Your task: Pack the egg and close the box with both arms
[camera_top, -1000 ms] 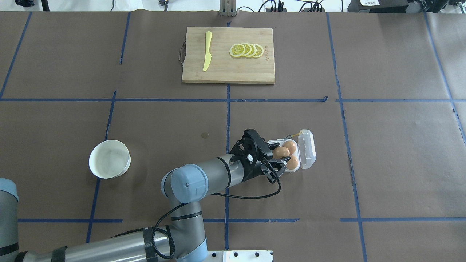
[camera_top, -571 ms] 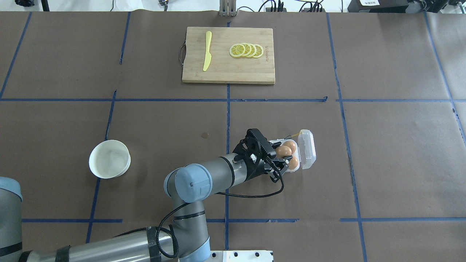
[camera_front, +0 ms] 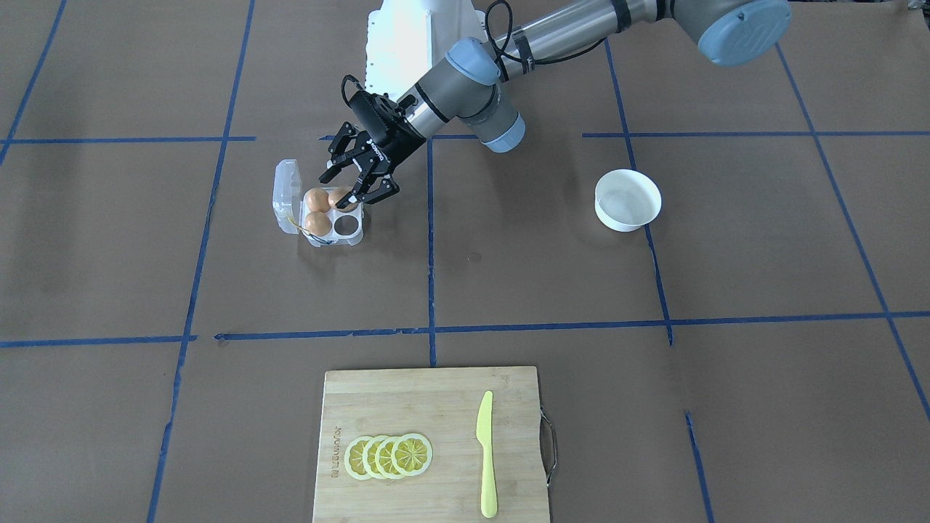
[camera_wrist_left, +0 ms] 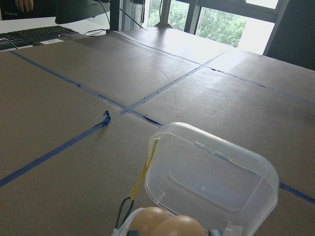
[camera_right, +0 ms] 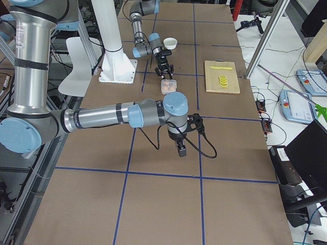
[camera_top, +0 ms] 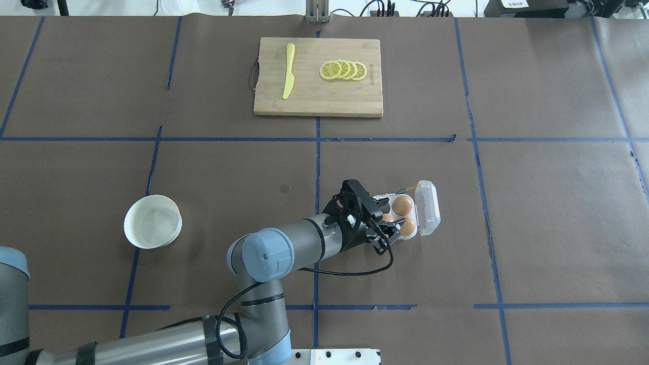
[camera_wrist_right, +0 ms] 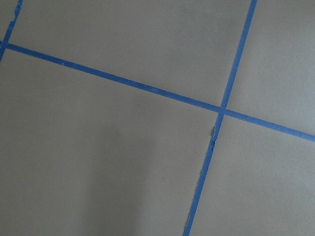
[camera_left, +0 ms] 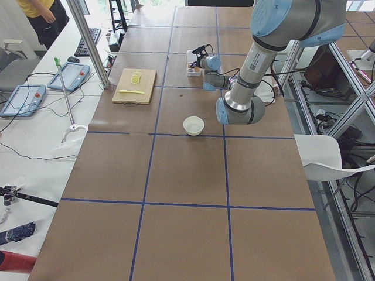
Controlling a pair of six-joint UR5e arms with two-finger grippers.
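Left claw (camera_front: 340, 190) opening around egg (camera_front: 340, 198), in box (camera_front: 349, 232) cell on robot's side, away from upright lid (camera_front: 287, 190); overhead, claw hides most of it. Right claw (camera_right: 182, 149) seen side-on only, can't tell its state.

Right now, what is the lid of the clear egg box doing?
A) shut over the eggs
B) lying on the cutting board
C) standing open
C: the lid stands upright at one edge of the box, leaving the eggs uncovered.
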